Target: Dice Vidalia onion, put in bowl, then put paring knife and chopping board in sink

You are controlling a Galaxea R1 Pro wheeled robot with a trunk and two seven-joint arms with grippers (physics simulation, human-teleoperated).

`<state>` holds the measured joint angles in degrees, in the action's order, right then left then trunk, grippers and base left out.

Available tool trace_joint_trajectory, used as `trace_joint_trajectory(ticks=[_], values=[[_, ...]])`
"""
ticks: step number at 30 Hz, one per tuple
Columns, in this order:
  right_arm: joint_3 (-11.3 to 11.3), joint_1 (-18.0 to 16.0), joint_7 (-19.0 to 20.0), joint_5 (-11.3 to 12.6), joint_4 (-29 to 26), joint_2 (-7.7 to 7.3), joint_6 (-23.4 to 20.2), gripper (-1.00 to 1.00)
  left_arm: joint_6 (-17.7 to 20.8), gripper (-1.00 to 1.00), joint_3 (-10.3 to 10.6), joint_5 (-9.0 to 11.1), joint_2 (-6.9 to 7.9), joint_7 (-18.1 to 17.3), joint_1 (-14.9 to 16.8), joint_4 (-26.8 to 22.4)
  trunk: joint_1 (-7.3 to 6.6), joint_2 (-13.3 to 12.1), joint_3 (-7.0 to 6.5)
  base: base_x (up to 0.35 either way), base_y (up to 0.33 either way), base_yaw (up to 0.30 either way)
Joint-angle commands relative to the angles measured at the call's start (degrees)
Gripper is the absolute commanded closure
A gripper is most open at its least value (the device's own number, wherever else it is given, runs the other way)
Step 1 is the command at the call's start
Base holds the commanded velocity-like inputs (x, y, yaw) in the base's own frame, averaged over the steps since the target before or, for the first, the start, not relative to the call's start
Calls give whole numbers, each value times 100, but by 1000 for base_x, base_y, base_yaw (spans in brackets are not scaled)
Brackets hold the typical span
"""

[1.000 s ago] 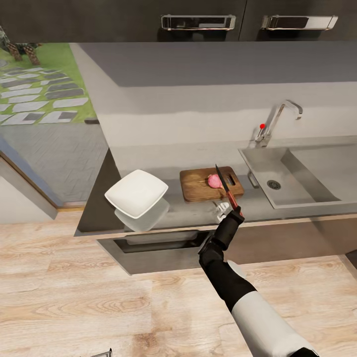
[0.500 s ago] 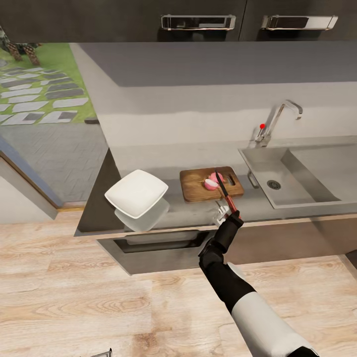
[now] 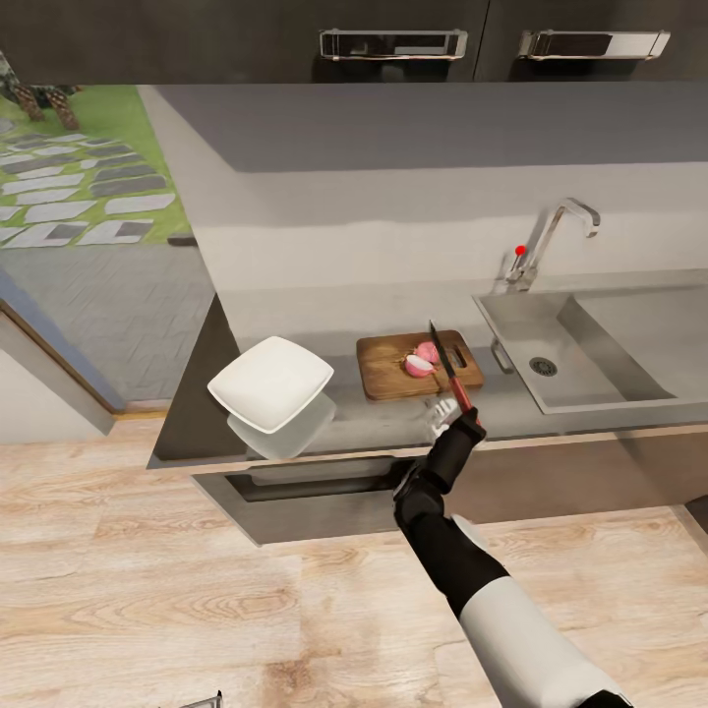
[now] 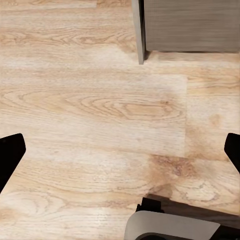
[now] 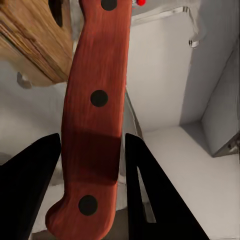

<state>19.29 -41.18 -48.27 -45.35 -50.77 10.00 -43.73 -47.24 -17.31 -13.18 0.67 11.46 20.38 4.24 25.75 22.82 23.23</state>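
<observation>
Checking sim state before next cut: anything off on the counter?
The bowl sits on the countertop, left of the chopping board. All fine: onion pieces lie on the chopping board, and the right hand grips the paring knife.

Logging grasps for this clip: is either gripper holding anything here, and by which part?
The right gripper holds the paring knife by its red handle, one of its fingers on each side. The left gripper is open over the floor, holding nothing.
</observation>
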Motion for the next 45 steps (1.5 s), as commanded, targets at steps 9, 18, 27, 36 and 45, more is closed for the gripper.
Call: trace_joint_trajectory(ticks=[9,18,27,36,45], values=[[28,-4,7,11,-536,0,-88,100,-32,-100,-27,-62,-2,41,10,24,3,10,9,0,0,0],[47,-4,335,26,-490,0,-91,100,-34,-100,-27,-62,-5,41,10,24,3,10,9,0,0,0],[48,-4,821,26,-487,0,-100,100,-32,-100,-27,-62,-5,41,10,24,3,10,9,0,0,0],[48,-4,828,26,-479,0,-100,100,-31,-100,-27,-62,-6,32,10,24,3,10,9,0,113,0],[48,-4,837,26,-314,0,-100,100,-32,-100,-27,-62,-6,38,10,24,3,10,9,0,61,0]])
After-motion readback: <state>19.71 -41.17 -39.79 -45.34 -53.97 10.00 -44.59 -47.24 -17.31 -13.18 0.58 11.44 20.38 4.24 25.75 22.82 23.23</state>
